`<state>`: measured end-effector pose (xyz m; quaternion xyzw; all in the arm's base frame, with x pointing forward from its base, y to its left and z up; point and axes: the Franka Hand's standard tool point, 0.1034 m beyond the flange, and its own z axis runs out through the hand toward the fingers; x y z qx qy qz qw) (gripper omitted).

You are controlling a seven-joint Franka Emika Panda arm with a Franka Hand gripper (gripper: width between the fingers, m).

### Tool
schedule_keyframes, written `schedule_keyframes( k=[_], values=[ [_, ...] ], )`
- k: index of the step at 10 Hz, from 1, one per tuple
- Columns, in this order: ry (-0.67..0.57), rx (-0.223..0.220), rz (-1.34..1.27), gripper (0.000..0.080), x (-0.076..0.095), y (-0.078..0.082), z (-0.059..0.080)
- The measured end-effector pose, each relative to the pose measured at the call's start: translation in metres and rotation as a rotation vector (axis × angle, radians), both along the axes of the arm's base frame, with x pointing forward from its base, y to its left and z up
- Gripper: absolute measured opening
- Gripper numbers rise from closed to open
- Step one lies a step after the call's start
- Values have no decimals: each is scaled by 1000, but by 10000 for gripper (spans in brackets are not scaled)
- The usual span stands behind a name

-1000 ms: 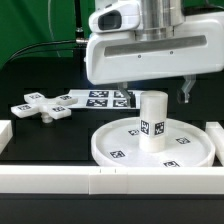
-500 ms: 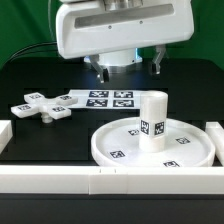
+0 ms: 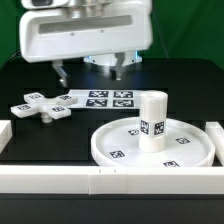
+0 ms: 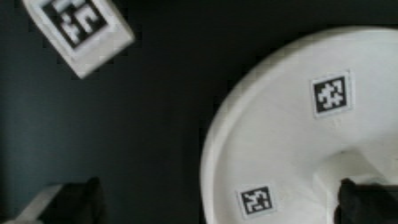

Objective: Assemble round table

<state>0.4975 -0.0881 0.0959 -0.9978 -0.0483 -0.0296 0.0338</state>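
The large white rimmed disc [image 3: 118, 148] lies flat at the exterior view's right. The short cylindrical leg [image 3: 152, 120] stands upright on its hub. The cross-shaped foot [image 3: 40, 105] lies on the black table at the exterior view's left. My gripper [image 3: 91, 70] hangs open and empty above the table in front of the marker board, to the exterior view's left of the leg and touching nothing. In the wrist view the gripper [image 4: 222, 205] shows dark fingertips [image 4: 63, 205] far apart, with the disc's rim [image 4: 285, 110] between them.
The marker board [image 3: 105, 98] lies flat between the foot and the disc; an arm of the foot shows in the wrist view [image 4: 80, 30]. Long white border rails run along the front [image 3: 100, 181], the left [image 3: 4, 133] and the right [image 3: 215, 135]. A green backdrop stands behind.
My gripper has moved toward the exterior view's left, away from above the leg, staying open and empty. The disc, leg and foot have not moved.
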Motion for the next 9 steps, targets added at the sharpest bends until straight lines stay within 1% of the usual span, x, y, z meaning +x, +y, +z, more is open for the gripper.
schedule_keyframes(
  k=[1,4,5,6,8,9],
  values=[
    [2,-3,-26,649,-5,-18,-1],
    [4,-3,-29,649,-4,-16,-1],
    [9,0,-56,649,-4,-15,-2],
    [22,5,-126,649,1,-17,-5],
    [55,2,-183,649,-12,-36,-11],
    [67,1,-212,649,-19,-38,-14]
  ],
)
